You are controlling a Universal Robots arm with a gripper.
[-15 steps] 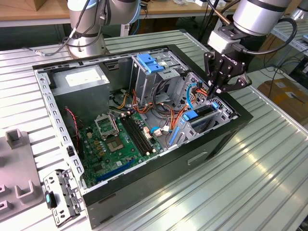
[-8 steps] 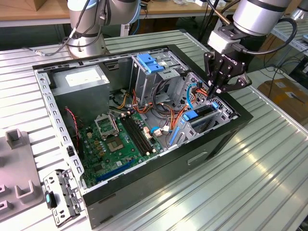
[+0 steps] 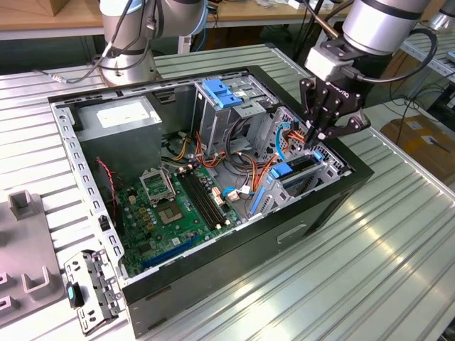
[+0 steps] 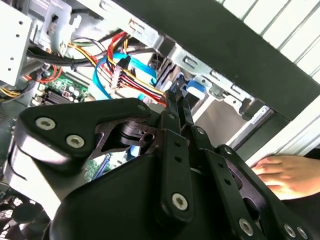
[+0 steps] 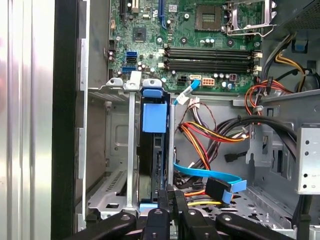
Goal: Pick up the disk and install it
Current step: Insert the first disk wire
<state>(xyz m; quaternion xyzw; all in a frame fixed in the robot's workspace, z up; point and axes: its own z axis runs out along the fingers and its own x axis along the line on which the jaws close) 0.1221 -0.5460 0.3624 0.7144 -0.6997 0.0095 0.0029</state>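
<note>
The disk (image 5: 150, 160) stands on edge in a slot of the metal drive bay (image 5: 117, 150) inside the open computer case, its blue carrier frame (image 5: 154, 117) facing the motherboard. In the exterior view the disk (image 3: 300, 163) sits in the bay at the case's right end. My gripper (image 3: 318, 136) hangs just above that bay with its fingers nearly closed, apparently on something thin. In the first wrist view my gripper (image 5: 172, 196) is at the disk's near end, over the slot's thin wall. The second wrist view shows my gripper (image 4: 176, 102) pointing at a blue carrier tab (image 4: 193, 89).
Orange, red and blue cables (image 3: 245, 160) crowd the space beside the bay. A tall cage with a blue latch (image 3: 222, 92), a grey power-supply box (image 3: 117, 117) and the green motherboard (image 3: 178, 206) fill the case. A person's hand (image 4: 282, 175) rests outside the case wall. Grey fixtures (image 3: 25, 241) lie at the exterior view's left.
</note>
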